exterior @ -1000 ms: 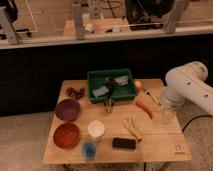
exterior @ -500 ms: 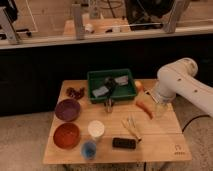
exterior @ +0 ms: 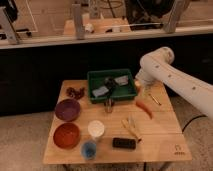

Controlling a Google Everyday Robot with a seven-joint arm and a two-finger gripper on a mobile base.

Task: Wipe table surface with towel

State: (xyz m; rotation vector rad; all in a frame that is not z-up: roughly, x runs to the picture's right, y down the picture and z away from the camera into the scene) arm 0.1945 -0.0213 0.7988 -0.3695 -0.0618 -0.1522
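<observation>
On table [exterior: 162,131], bin [exterior: 90,84] w/ towel [exterior: 120,79], tool [exterior: 138,86] at rt rim

Oddments around the pincer [exterior: 139,86], which hangs at the right rim of a green bin [exterior: 95,75].
Just below the pincer lies an orange-red piece [exterior: 144,107]. Well to its left and lower are a purple bowl [exterior: 67,109], a red-brown bowl [exterior: 66,135], a white cup [exterior: 96,129] and a blue cup [exterior: 89,148]. A black slab [exterior: 124,143] lies far below.

Green tray [exterior: 113,73], purple bowl [exterior: 67,109], light-brown table surface [exterior: 160,131]
</observation>
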